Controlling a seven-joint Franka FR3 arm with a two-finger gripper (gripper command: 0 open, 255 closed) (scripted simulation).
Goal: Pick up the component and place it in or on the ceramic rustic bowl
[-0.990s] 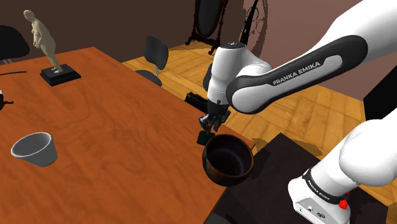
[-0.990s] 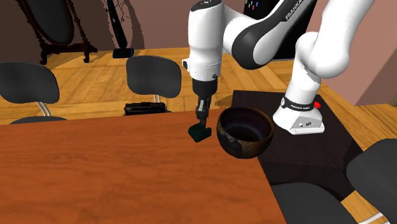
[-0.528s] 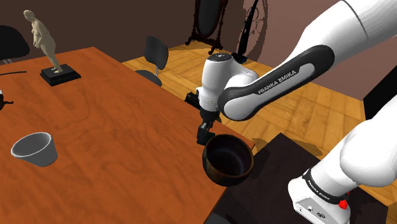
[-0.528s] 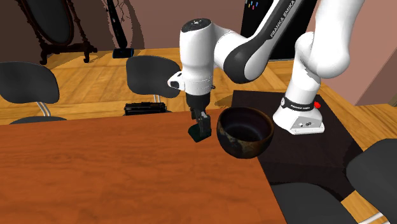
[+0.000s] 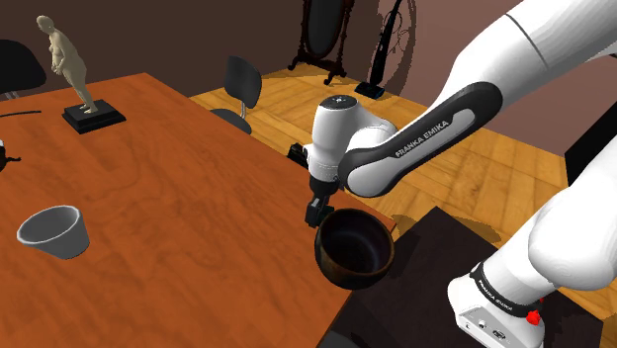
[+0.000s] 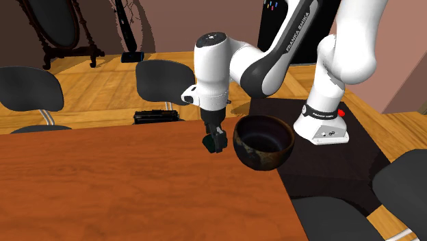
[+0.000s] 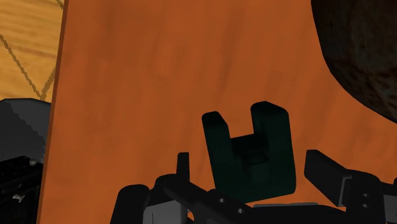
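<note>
A small dark green U-shaped component (image 7: 248, 156) sits on the orange-brown table (image 7: 159, 76), close to its edge and just beside the dark rustic bowl (image 7: 362, 57). My black gripper (image 7: 249, 164) is open. One finger stands on each side of the component, and a thin gap shows on both sides. In the second exterior view the gripper (image 6: 216, 139) hangs low at the table edge, with the component (image 6: 210, 144) at its tips and the bowl (image 6: 263, 142) right next to it. In the shoulder view the gripper (image 5: 317, 208) is low beside the bowl.
A grey cup (image 5: 54, 230) and a figurine on a black base (image 5: 79, 79) stand further along the table (image 5: 178, 198). Dark chairs (image 6: 164, 82) and a black box (image 6: 156, 116) are on the wooden floor beyond the table edge. The dark stand (image 5: 435, 287) lies beneath my base.
The fingers are open around the component. The hand has sunk lower around it and the arm's elbow has swung. The component stays beside the bowl.
</note>
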